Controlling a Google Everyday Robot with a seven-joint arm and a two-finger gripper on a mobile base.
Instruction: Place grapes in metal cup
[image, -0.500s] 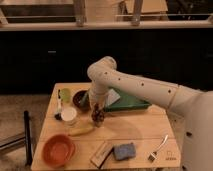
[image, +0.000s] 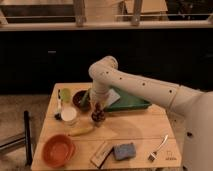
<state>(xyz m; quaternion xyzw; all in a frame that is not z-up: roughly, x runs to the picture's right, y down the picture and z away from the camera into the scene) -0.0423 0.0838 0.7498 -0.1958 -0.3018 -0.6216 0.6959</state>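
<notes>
The grapes (image: 98, 118) show as a dark clump low over the table (image: 135, 128), near its middle, right at the tip of the gripper (image: 97, 110). The gripper points straight down onto the clump, and it is opening, not clamped on it; whether it is touching it cannot be told. Nor is it clear whether the clump is fruit alone or fruit with a cup beneath it. Just left of the grapes stands a white cup (image: 68, 115), and in front of them lies a banana (image: 81, 131). Behind and to the left sits a dark bowl (image: 79, 99), with a green cup (image: 65, 94) beyond it near the table's far left edge. To the right, close behind the gripper, is a green tray (image: 127, 101). The white arm (image: 135, 86) reaches in from the right, over the tray. Along the near edge, from left to right, are an orange bowl (image: 57, 149), a wooden block (image: 101, 154), a blue sponge (image: 124, 150) and a fork (image: 159, 146).
</notes>
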